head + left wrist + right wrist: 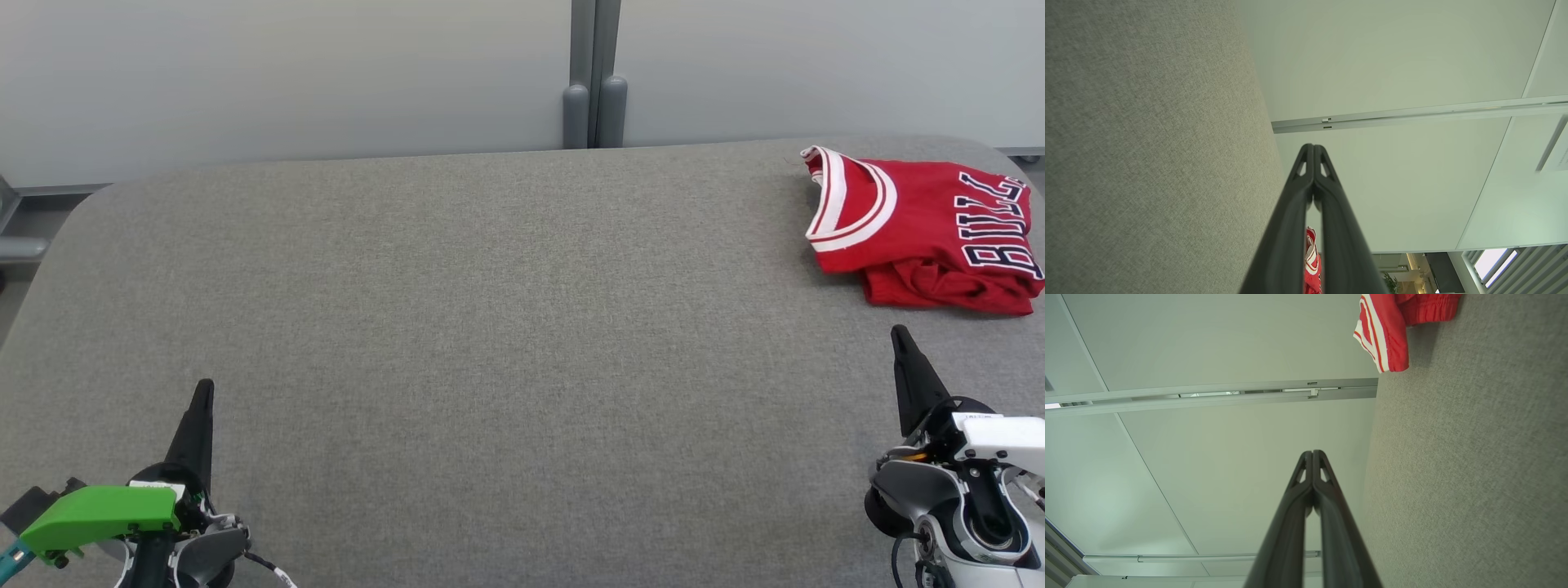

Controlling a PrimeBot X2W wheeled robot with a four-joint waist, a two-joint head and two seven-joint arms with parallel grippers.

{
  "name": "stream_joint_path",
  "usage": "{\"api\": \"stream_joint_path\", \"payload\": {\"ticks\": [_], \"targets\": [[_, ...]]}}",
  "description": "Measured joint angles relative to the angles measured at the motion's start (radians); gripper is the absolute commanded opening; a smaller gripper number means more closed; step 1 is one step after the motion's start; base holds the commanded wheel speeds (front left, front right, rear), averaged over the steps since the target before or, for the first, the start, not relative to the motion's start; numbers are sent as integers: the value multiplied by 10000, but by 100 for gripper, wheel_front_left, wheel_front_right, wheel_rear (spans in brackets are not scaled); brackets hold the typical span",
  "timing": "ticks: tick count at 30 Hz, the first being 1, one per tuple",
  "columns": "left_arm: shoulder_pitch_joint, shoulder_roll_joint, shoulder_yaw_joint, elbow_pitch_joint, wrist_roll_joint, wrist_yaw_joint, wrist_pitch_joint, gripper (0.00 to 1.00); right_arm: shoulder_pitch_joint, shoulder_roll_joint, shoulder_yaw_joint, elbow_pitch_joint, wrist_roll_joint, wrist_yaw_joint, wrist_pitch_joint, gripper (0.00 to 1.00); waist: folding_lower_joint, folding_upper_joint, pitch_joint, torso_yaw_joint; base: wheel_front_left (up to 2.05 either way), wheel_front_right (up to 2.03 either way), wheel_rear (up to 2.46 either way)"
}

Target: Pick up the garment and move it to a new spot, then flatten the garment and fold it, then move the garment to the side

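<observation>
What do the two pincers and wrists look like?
Both have two long dark fingers tapering to a point, with small cut-outs near the tips. The left pincer sits on a bright green cover; the right pincer on a white cover over silver-grey housing with black cables.

Grey fabric-covered table, woven texture, rounded far corners. One item lying on it: red basketball jersey, folded, at the far right corner. White-and-red striped trim on its left side, dark white-outlined lettering along its right. Near fold rumpled.
</observation>
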Motion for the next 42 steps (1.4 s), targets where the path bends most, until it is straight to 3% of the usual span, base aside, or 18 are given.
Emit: {"api": "stream_joint_path", "payload": {"ticks": [42], "targets": [[0,-2,4,2,0,-2,0,0,-2,0,-2,10,0,2,0,0,0,0,-1,0,0,0,0]]}}
